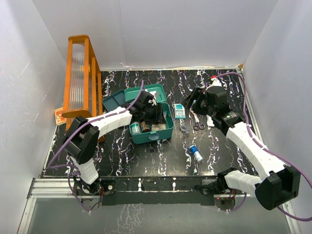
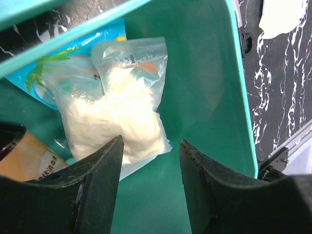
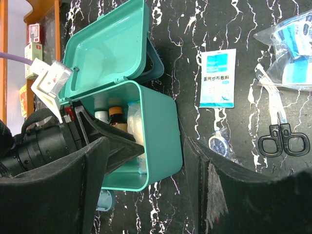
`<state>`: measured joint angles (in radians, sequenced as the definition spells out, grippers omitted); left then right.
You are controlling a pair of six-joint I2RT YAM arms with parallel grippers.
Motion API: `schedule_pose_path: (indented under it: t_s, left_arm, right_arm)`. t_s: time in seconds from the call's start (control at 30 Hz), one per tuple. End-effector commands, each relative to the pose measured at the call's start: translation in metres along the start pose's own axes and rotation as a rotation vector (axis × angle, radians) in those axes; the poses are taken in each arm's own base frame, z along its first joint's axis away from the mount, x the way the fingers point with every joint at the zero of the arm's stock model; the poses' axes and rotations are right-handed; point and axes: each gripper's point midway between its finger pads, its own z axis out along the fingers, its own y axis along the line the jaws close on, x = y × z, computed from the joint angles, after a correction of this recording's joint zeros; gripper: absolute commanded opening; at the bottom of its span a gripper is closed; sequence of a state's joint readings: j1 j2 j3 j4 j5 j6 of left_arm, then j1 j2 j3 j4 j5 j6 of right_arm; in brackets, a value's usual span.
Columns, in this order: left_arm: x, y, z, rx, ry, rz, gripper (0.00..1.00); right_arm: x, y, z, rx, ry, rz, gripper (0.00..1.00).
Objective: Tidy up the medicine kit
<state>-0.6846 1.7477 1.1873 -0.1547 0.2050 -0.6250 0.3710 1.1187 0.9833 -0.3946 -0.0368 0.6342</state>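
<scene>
Standing open, medicine kit (image 1: 163,132): we found it left of centre on the table (image 1: 146,156), its lid (image 1: 114,101) thrown back for access.
Left gripper (image 2: 151,141): inside the kit, jaws partly apart and empty above the cotton bag (image 2: 122,112); releasing or gripping, we judged.
Right gripper (image 3: 165,146): wide, empty, hovering beside the kit.
Loose: sachet (image 1: 180,111), scissors (image 1: 198,126), bottle (image 1: 196,154) awaited packing.

Left arm (image 1: 109,121) reaches into open medicine kit (image 1: 151,138) — scissors (image 1: 198,126) nearby.
</scene>
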Motion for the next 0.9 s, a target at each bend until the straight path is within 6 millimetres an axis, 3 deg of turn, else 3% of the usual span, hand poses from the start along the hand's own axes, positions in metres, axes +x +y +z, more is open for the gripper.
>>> schedule_pose_path:
  t_s: [0.0,0.17,0.3,0.47,0.67,0.87]
  left_arm:
    - [0.005,-0.015,-0.003,0.081,0.009,-0.03,0.48]
    - [0.004,-0.017,-0.002,0.089,0.007,-0.058,0.48]
    - [0.003,-0.019,0.006,0.108,-0.003,-0.085,0.37]
    - [0.001,-0.005,0.015,0.044,-0.016,-0.063,0.27]
    - [0.005,-0.005,0.026,0.046,-0.004,-0.045,0.22]
    - [-0.012,-0.01,0.011,0.02,-0.056,0.019,0.23]
  right_arm:
    - [-0.01,0.002,-0.001,-0.006,-0.039,0.004,0.61]
    - [-0.009,0.002,0.0,-0.002,-0.039,0.005,0.61]
    - [-0.009,0.0,0.0,0.002,-0.039,0.005,0.61]
    - [-0.009,-0.001,-0.001,0.007,-0.045,0.006,0.61]
    - [-0.009,-0.003,-0.002,0.012,-0.049,0.007,0.61]
    - [-0.012,-0.005,-0.003,0.036,-0.059,0.005,0.61]
